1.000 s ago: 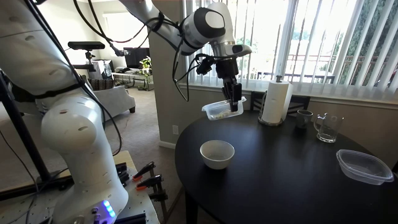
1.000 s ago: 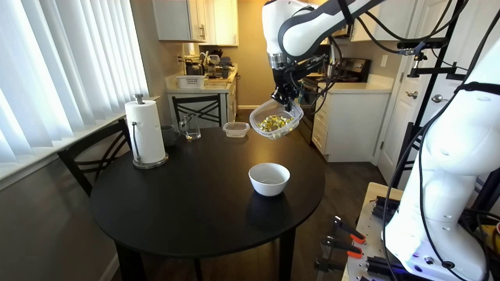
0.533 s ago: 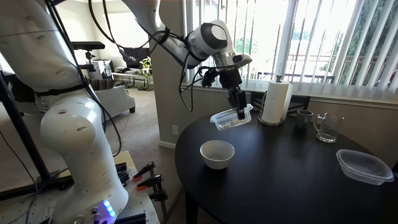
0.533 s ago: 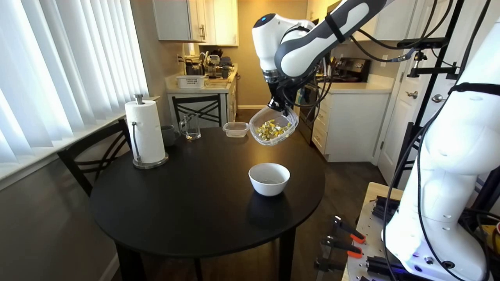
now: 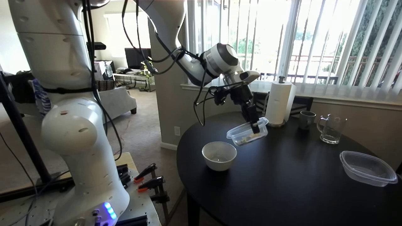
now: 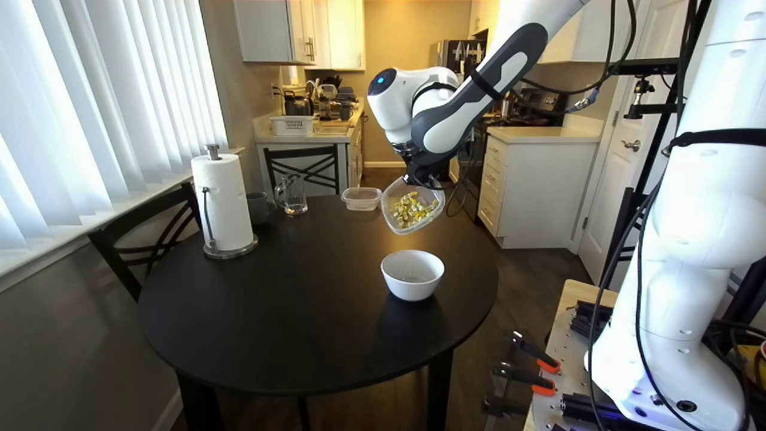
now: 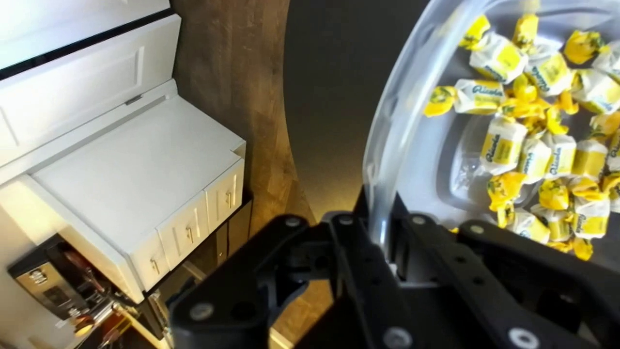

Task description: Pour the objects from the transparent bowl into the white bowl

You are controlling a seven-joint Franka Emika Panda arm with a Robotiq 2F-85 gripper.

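The transparent bowl is a clear plastic container with rounded corners (image 5: 241, 137), also in an exterior view (image 6: 392, 220) and the wrist view (image 7: 402, 111). My gripper (image 5: 255, 128) is shut on its rim, seen clearly in the wrist view (image 7: 380, 218). The container hangs tilted above the table. The objects are several small yellow-and-white wrapped candies (image 7: 533, 145), all lying inside it, also visible in an exterior view (image 6: 413, 209). The white bowl (image 5: 219, 160) stands upright on the table and looks empty in both exterior views (image 6: 413, 284). The container is above and beside it, apart from it.
The round black table (image 5: 282, 188) carries a paper-towel roll (image 5: 278, 103), a grey mug (image 5: 306, 120), a glass mug (image 5: 330, 130) and a second clear container (image 5: 369, 171), which also shows in an exterior view (image 6: 361, 202). Chairs and a window stand behind.
My gripper has lowered the container toward the table and tilted it more. It moved right in one exterior view and slightly left in the other. The candies stay inside; the white bowl has not moved.
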